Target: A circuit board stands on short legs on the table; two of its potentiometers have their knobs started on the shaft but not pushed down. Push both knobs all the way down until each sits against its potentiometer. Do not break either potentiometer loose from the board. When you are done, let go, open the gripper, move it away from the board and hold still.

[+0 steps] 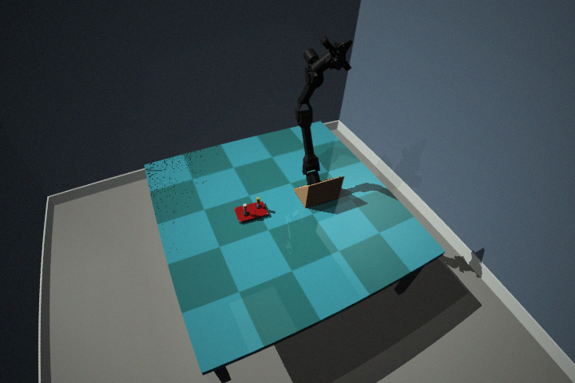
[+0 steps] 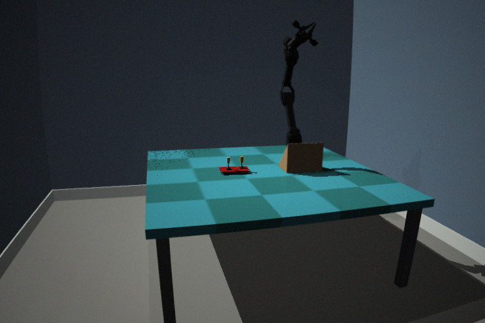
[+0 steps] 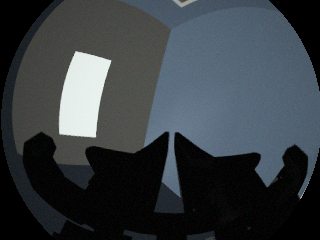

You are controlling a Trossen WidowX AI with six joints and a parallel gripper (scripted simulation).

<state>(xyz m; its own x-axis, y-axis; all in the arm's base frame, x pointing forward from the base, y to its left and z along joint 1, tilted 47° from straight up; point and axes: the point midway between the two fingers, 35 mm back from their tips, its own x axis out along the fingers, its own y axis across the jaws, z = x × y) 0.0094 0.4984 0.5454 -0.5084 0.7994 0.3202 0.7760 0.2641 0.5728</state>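
The red circuit board (image 1: 254,216) (image 2: 235,170) stands low on the table (image 1: 265,257) (image 2: 243,209). A white or pale grey knob (image 1: 244,206) (image 2: 228,159) stands upright on its left part, and a yellow knob (image 1: 258,199) (image 2: 241,159) stands upright on its right part. Both knobs sit high, with a thin dark stretch under each. The potentiometers under them are too small to judge closely. My gripper (image 1: 350,41) (image 2: 314,23) (image 3: 171,135) is high up at the back right, far from the board, its fingertips almost together with nothing between them.
A brown wedge-shaped block (image 1: 324,192) (image 2: 306,157) stands on the table to the right of the board, in front of the arm's base. Walls rise behind and to the right of the table. The wrist view shows walls and a bright white panel (image 3: 82,95).
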